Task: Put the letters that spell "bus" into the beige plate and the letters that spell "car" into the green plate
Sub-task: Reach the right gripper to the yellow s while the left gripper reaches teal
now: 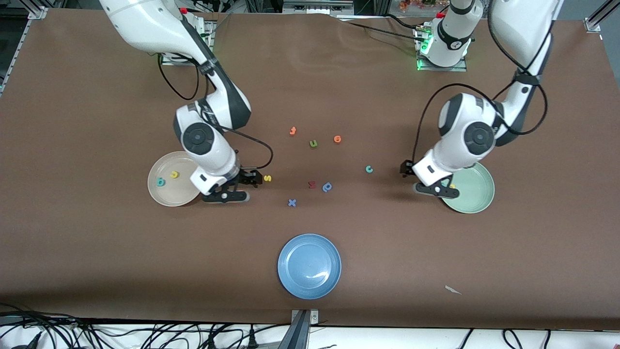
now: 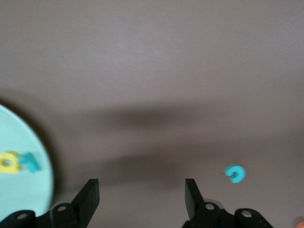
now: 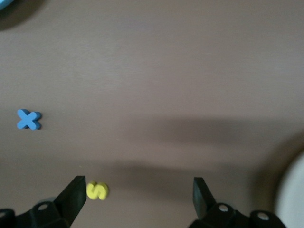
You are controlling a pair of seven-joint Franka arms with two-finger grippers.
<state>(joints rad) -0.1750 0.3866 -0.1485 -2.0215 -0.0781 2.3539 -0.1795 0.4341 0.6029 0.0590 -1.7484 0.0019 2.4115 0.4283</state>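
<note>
The beige plate [image 1: 170,198] holds a teal b [image 1: 160,182] and a yellow u [image 1: 174,174]. Beside that plate, over bare table, my right gripper [image 1: 247,187] [image 3: 137,194] stands open. The yellow s [image 1: 267,178] [image 3: 97,191] lies on the table just inside one finger. The green plate [image 1: 472,196] [image 2: 23,190] holds a yellow a [image 1: 452,185] [image 2: 8,161] and a teal letter [image 2: 31,161]. My left gripper [image 1: 419,180] [image 2: 141,194] hangs open and empty by that plate's rim. The teal c [image 1: 369,168] [image 2: 235,173] lies on the table toward the middle.
Mid-table lie an orange t [image 1: 292,131], an olive u [image 1: 313,143], an orange e [image 1: 337,139], a red letter [image 1: 312,184], a blue p [image 1: 327,187] and a blue x [image 1: 291,202] [image 3: 28,119]. A blue plate [image 1: 309,286] sits nearest the front camera.
</note>
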